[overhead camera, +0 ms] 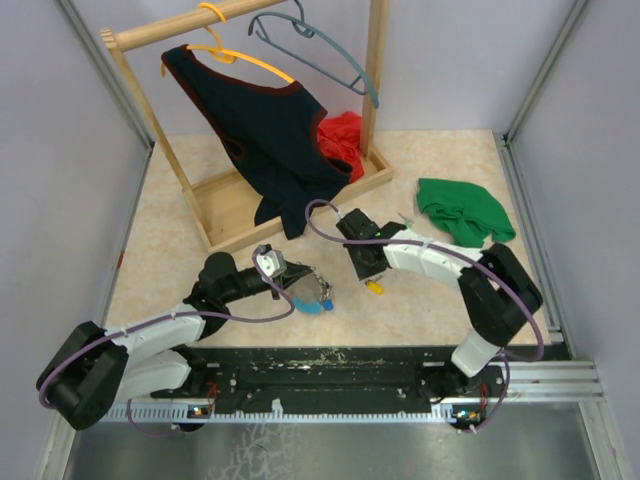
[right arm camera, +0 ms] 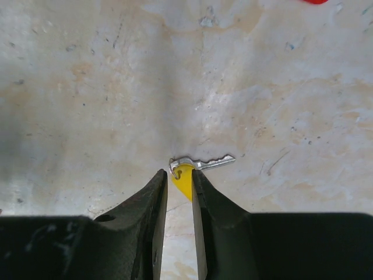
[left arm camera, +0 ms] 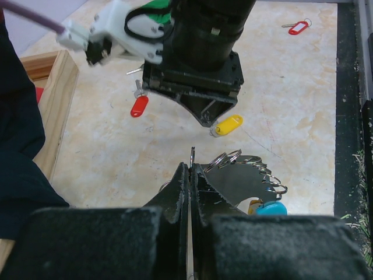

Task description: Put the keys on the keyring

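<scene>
My left gripper (overhead camera: 290, 278) (left arm camera: 191, 166) is shut on a thin wire ring of the keyring (left arm camera: 250, 166), a dark plate edged with coiled silver rings. A light-blue piece (left arm camera: 271, 209) (overhead camera: 322, 302) hangs at the keyring's near end. My right gripper (overhead camera: 368, 275) (right arm camera: 179, 174) points down at the table, jaws slightly apart. Between its tips a yellow-capped key (right arm camera: 183, 178) (left arm camera: 228, 125) lies flat, its silver blade (right arm camera: 213, 163) pointing right. A red-capped key (left arm camera: 139, 106) lies behind the right gripper. A red-tagged key (left arm camera: 298, 27) lies far off.
A wooden clothes rack (overhead camera: 230, 205) with a dark garment (overhead camera: 265, 130) and hangers stands at the back left, with a red cloth (overhead camera: 345, 135) in its base. A green cloth (overhead camera: 460, 210) lies at the back right. Grey walls enclose the table.
</scene>
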Robot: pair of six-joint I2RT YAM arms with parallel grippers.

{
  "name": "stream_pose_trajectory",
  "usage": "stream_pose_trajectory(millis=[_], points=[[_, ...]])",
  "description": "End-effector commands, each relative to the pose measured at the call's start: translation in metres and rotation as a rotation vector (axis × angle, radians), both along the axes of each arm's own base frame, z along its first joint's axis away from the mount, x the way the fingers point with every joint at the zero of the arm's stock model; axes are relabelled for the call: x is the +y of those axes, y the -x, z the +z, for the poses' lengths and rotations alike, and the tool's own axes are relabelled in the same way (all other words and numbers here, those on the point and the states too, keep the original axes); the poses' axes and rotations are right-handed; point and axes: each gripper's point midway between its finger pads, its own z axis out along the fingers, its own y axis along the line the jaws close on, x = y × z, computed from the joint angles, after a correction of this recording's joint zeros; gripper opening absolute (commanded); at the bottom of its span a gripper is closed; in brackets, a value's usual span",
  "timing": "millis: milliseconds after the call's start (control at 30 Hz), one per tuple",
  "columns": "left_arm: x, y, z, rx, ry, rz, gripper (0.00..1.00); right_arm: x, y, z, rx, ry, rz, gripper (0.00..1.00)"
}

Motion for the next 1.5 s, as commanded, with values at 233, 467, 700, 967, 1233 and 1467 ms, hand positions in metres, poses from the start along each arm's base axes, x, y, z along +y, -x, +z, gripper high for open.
stream_pose_trajectory(millis=[233, 467, 700, 967, 1233, 1467], points=[[-0.003, -0.001, 0.012, -0.018, 0.036, -0.016, 0.0, 0.013, -0.01, 0.037, -0.302, -0.165, 0.033, 0.24], [-0.003, 0.0, 0.012, -0.018, 0.036, -0.018, 0.0, 0.013, -0.01, 0.03, -0.414, -0.214, 0.081, 0.24], [-0.003, 0.0, 0.012, -0.016, 0.037, -0.024, 0.0, 0.011, -0.007, 0.015, -0.378, -0.177, 0.103, 0.23], [-0.003, 0.0, 0.012, -0.016, 0.037, -0.021, 0.0, 0.01, -0.004, 0.008, -0.334, -0.164, 0.084, 0.19], [-0.003, 0.0, 0.012, -0.017, 0.036, -0.021, 0.0, 0.01, -0.002, 0.001, -0.304, -0.146, 0.077, 0.17], [-0.003, 0.0, 0.012, -0.015, 0.037, -0.022, 0.0, 0.011, -0.004, -0.001, -0.301, -0.137, 0.082, 0.12]])
